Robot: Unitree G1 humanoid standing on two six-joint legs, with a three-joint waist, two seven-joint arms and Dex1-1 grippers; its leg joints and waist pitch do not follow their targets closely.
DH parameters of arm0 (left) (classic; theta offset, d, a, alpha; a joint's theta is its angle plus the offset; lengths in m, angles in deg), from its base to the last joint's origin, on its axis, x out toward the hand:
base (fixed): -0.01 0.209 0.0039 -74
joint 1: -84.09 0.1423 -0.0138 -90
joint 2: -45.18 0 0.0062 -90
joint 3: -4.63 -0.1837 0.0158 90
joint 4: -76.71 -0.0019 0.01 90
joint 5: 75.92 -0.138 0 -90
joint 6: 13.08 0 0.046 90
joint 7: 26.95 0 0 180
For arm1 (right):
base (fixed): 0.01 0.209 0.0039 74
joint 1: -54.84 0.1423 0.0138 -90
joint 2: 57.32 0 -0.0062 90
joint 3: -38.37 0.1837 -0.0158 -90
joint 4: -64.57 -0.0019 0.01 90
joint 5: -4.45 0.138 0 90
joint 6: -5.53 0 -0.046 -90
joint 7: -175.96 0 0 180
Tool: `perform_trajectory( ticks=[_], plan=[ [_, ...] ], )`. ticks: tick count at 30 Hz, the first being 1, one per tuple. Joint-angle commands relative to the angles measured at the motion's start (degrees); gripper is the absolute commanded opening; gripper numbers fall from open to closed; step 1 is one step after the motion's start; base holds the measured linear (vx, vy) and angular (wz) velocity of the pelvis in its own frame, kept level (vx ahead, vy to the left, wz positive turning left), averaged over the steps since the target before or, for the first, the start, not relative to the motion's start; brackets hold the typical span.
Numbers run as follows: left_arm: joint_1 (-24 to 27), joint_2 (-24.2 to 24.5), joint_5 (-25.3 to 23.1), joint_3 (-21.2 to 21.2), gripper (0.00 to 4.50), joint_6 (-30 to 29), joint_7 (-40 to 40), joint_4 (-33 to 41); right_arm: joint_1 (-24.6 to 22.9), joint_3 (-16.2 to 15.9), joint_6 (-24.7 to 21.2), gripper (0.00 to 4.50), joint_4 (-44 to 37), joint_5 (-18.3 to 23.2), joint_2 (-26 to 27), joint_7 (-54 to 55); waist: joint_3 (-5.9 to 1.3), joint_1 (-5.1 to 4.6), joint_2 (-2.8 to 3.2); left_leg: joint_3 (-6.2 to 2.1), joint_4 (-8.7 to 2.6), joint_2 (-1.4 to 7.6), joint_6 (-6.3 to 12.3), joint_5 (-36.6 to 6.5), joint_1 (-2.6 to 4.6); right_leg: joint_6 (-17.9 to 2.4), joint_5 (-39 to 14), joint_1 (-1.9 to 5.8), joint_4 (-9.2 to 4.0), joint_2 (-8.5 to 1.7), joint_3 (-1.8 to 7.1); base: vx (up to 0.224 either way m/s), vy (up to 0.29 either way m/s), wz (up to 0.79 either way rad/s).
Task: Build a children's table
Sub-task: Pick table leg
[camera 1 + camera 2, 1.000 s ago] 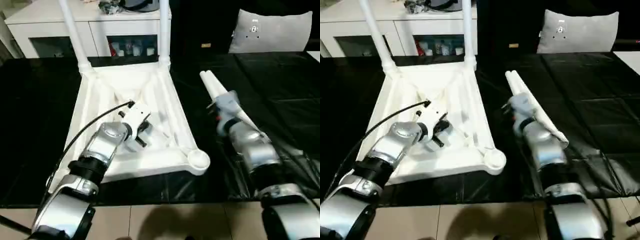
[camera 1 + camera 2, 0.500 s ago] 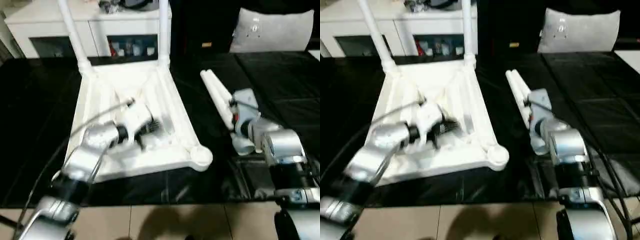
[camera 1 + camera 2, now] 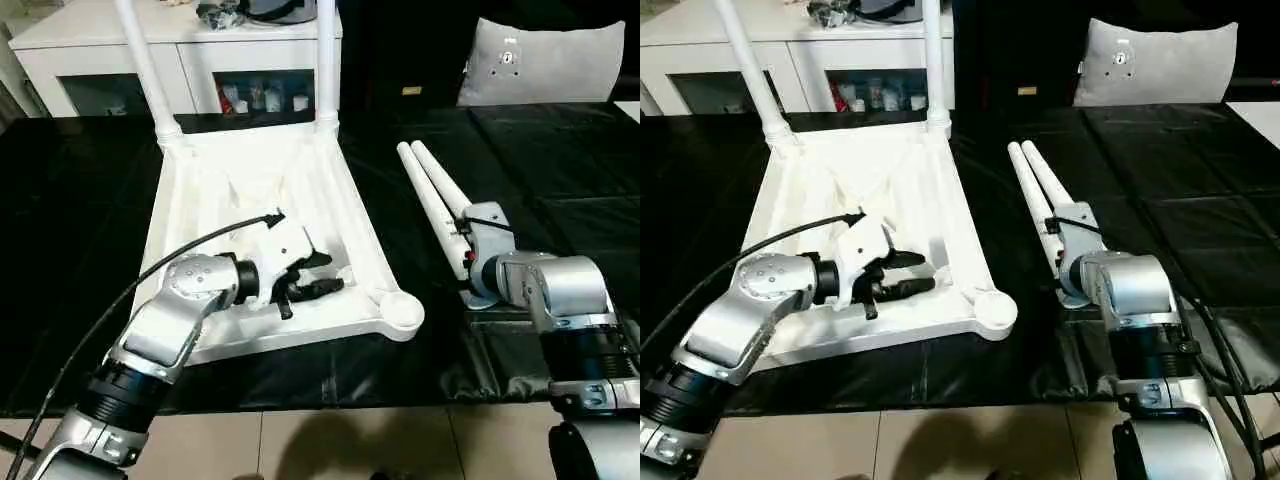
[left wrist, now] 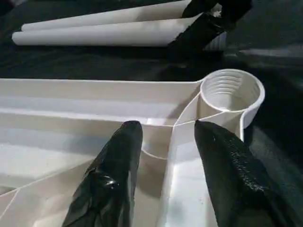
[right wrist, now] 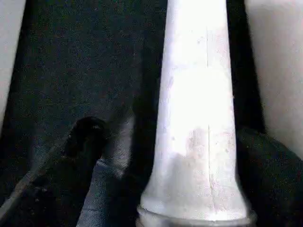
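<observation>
Head view: the upturned table top [image 3: 250, 190] lies on the black desk [image 3: 80, 200] with two legs [image 3: 145, 70] mounted; two loose legs [image 3: 432, 195] remain.

Left wrist view: the left gripper [image 4: 165, 142] is spread above the ribs beside an empty socket [image 4: 231, 91].

Right wrist view: the right gripper [image 5: 165, 156] is wide open around one loose leg.
</observation>
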Motion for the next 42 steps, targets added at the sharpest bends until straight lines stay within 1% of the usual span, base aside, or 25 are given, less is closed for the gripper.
perform_trajectory(
  ticks=[1,2,3,5,10,11,13,14,15,16,18,22,24,26,29,31,32,34,35,36,37,38,39,40,42],
  plan=[
    [0.12,0.67,-0.18,-0.2,2.49,-1.05,0.11,1.2,-0.38,1.19,-1.26,4.16,-0.63,1.2,0.47,-0.3,-3.97,0.15,-0.51,-0.46,-3.65,2.58,2.33,-2.95,-0.35,-6.14,-16.08,4.2,-3.74,-4.03,3.99,0.0,0.0,0.0],
    [0.17,0.68,-0.16,-0.32,2.7,-1.39,0.03,1.48,-0.36,1.69,-1.65,4.16,-0.61,1.68,0.69,-0.6,-4.0,0.15,-0.63,-0.44,-3.63,2.56,2.4,-2.76,-0.34,-5.99,-16.19,4.19,-3.74,-4.01,4.0,0.0,0.0,0.0],
    [0.29,0.68,-0.18,-0.58,2.8,-1.93,-0.12,1.88,-0.27,1.91,-2.25,3.95,-0.59,1.99,0.84,-0.95,-4.0,0.17,-0.57,-0.45,-3.62,2.6,2.43,-2.44,-0.35,-5.97,-15.96,4.16,-3.7,-3.98,4.0,0.0,0.0,0.0],
    [0.41,0.67,-0.22,-0.96,2.94,-2.45,-0.16,2.32,-0.28,1.65,-2.7,3.73,-0.56,2.08,0.82,-1.05,-4.05,0.23,-0.54,-0.51,-3.59,2.67,2.57,-1.81,-0.36,-6.18,-15.1,4.16,-3.57,-3.96,4.01,0.0,0.0,0.0],
    [0.47,0.56,-0.27,-1.39,3.22,-2.92,-0.05,2.67,-0.51,1.54,-2.73,3.48,-0.09,2.38,0.94,-0.8,-4.05,0.25,-0.58,-0.44,-3.55,2.56,2.45,-1.79,-0.37,-6.22,-15.08,4.2,-3.58,-3.98,4.01,0.0,0.0,0.0],
    [0.41,0.55,-0.34,-1.48,3.38,-3.02,-0.03,2.64,-0.61,1.59,-2.69,3.27,0.06,2.43,1.03,-0.78,-4.05,0.24,-0.59,-0.44,-3.54,2.54,2.42,-1.85,-0.39,-6.08,-15.39,4.22,-3.61,-3.97,3.98,0.0,0.0,0.0],
    [0.38,0.6,-0.4,-1.58,3.54,-3.12,0.03,2.67,-0.7,1.6,-2.61,3.18,0.14,2.45,1.07,-0.78,-4.06,0.22,-0.6,-0.45,-3.53,2.56,2.42,-1.76,-0.39,-5.98,-15.39,4.2,-3.62,-3.97,3.98,0.0,0.0,0.0],
    [0.35,0.61,-0.42,-1.62,3.6,-3.24,0.04,2.72,-0.77,1.65,-2.59,3.02,0.18,2.49,1.11,-0.78,-4.06,0.21,-0.58,-0.45,-3.52,2.54,2.42,-1.73,-0.39,-5.94,-15.4,4.2,-3.64,-3.95,3.98,0.0,0.0,0.0],
    [0.38,0.65,-0.42,-1.66,3.65,-3.32,0.05,2.79,-0.84,1.67,-2.61,2.89,0.19,2.55,1.15,-0.77,-4.09,0.28,-0.31,-0.49,-3.51,2.52,2.36,-1.73,-0.36,-5.91,-15.44,4.21,-3.61,-3.96,3.94,0.0,0.0,0.0],
    [0.4,0.69,-0.41,-1.68,3.65,-3.37,0.05,2.85,-0.88,1.68,-2.63,2.89,0.19,2.6,1.17,-0.75,-4.07,0.23,-0.4,-0.47,-3.5,2.53,2.38,-1.73,-0.41,-5.83,-15.37,4.2,-3.68,-3.94,3.95,0.0,0.0,0.0],
    [0.45,0.75,-0.33,-1.8,3.96,-3.54,-0.01,3.01,-1.0,1.6,-2.52,2.75,0.28,2.77,1.16,-0.65,-4.1,0.22,-0.46,-0.48,-3.51,2.51,2.32,-1.78,-0.42,-5.82,-15.35,4.24,-3.63,-3.91,3.92,0.0,0.0,0.0],
    [0.49,0.85,-0.29,-2.02,4.08,-3.63,-0.01,3.12,-1.18,1.37,-2.26,2.69,0.46,2.82,1.24,-0.6,-4.12,0.21,-0.47,-0.49,-3.48,2.53,2.33,-1.78,-0.4,-5.9,-15.21,4.25,-3.63,-3.92,3.91,0.0,0.0,0.0],
    [0.51,0.8,-0.29,-2.04,4.4,-3.62,-0.03,3.16,-1.27,1.69,-1.95,2.68,0.53,2.73,1.56,-0.12,-4.12,0.21,-0.49,-0.5,-3.48,2.52,2.38,-1.59,-0.44,-5.97,-14.95,4.28,-3.56,-3.92,3.91,0.0,0.0,0.0],
    [0.61,0.79,-0.44,-2.07,4.46,-3.37,-0.22,3.19,-1.48,2.09,-1.18,2.67,0.44,2.62,1.87,0.37,-4.13,0.14,-0.66,-0.47,-3.48,2.54,2.39,-1.6,-0.43,-5.96,-15.06,4.24,-3.59,-3.93,3.92,0.0,0.0,0.0],
    [0.77,0.64,-1.39,-2.03,4.5,-1.5,-1.53,2.63,-1.84,3.52,0.68,2.66,0.16,3.11,2.6,0.81,-4.11,0.17,-0.57,-0.49,-3.49,2.52,2.37,-1.94,-0.41,-5.62,-15.73,4.22,-3.69,-3.96,3.89,0.0,0.0,0.0],
    [0.55,-0.38,-1.83,-0.8,4.5,0.69,-3.98,1.19,-1.68,7.23,4.42,2.63,-0.81,4.37,4.06,2.13,-4.11,0.18,-0.57,-0.47,-3.49,2.55,2.38,-2.13,-0.42,-5.3,-16.02,4.16,-3.78,-4.04,3.92,0.0,0.0,0.0],
    [0.14,-1.68,-0.9,0.9,4.5,0.3,-5.66,0.46,-1.18,10.23,7.33,2.63,-1.56,5.77,5.28,2.92,-4.19,0.15,-0.64,-0.37,-3.48,2.53,2.41,-1.95,-0.43,-5.17,-16.03,4.18,-3.79,-4.08,3.91,0.0,0.0,0.0],
    [-0.09,-2.11,-0.55,1.5,4.5,-0.09,-6.23,0.29,-1.07,10.93,8.4,2.62,-1.88,6.19,5.55,2.97,-4.24,0.2,-0.69,-0.42,-3.48,2.52,2.49,-1.82,-0.43,-5.15,-16.05,4.25,-3.78,-4.04,3.81,0.0,0.0,0.0],
    [-0.32,-4.21,-0.1,3.42,4.5,3.71,-9.17,-0.15,-1.35,11.52,11.86,2.61,-3.71,7.45,5.7,1.35,-4.25,0.31,-0.72,-0.45,-3.46,2.54,2.68,-1.56,-0.43,-5.29,-15.65,4.19,-3.65,-4.02,3.81,0.0,0.0,0.0],
    [-1.1,-5.84,0.18,4.63,4.5,4.85,-11.42,-0.69,-1.24,12.41,14.31,2.61,-4.66,8.31,6.11,0.81,-4.23,0.24,-0.81,-0.37,-3.39,2.46,3.16,-1.56,-0.55,-5.07,-15.35,4.25,-3.82,-3.94,3.8,0.0,0.0,0.0],
    [-1.43,-6.27,0.33,4.98,4.5,4.6,-11.99,-0.87,-1.19,12.68,15.17,2.61,-4.83,8.58,6.26,0.63,-4.3,0.3,-0.81,-0.36,-3.37,2.51,3.23,-1.51,-0.54,-5.12,-15.01,4.3,-3.72,-4.0,3.8,0.0,0.0,0.0],
    [-3.0,-7.86,1.5,6.48,4.5,3.22,-13.62,-1.83,-1.16,13.53,20.26,2.61,-5.17,9.43,6.94,-0.12,-4.36,0.44,-0.72,-0.44,-3.36,2.56,3.52,-1.05,-0.51,-5.25,-14.34,4.25,-3.57,-3.99,3.8,0.0,0.0,0.0],
    [-3.14,-7.99,1.62,6.61,4.5,3.14,-13.74,-1.92,-1.16,13.58,20.73,2.6,-5.19,9.49,6.99,-0.19,-4.3,0.37,-0.79,-0.22,-3.3,2.4,3.92,-1.48,-0.58,-5.29,-14.61,4.12,-3.75,-4.0,3.79,0.0,0.0,0.0],
    [-3.84,-8.71,2.33,7.36,4.5,2.99,-14.27,-2.4,-1.2,13.8,23.52,2.58,-5.31,9.8,7.26,-0.67,-4.35,0.48,-0.82,-0.31,-3.33,2.41,4.28,-1.41,-0.61,-5.36,-14.64,4.25,-3.7,-4.05,3.74,0.0,0.0,0.0],
    [-6.97,-12.7,3.0,10.92,4.5,3.31,-21.55,-5.56,-0.95,15.38,28.06,2.58,-5.46,10.6,8.7,-0.22,-4.3,0.37,-1.04,-0.23,-3.25,2.3,4.52,-1.44,-0.61,-5.27,-15.02,4.17,-3.88,-3.91,3.63,0.0,0.0,0.0]
  ],
)
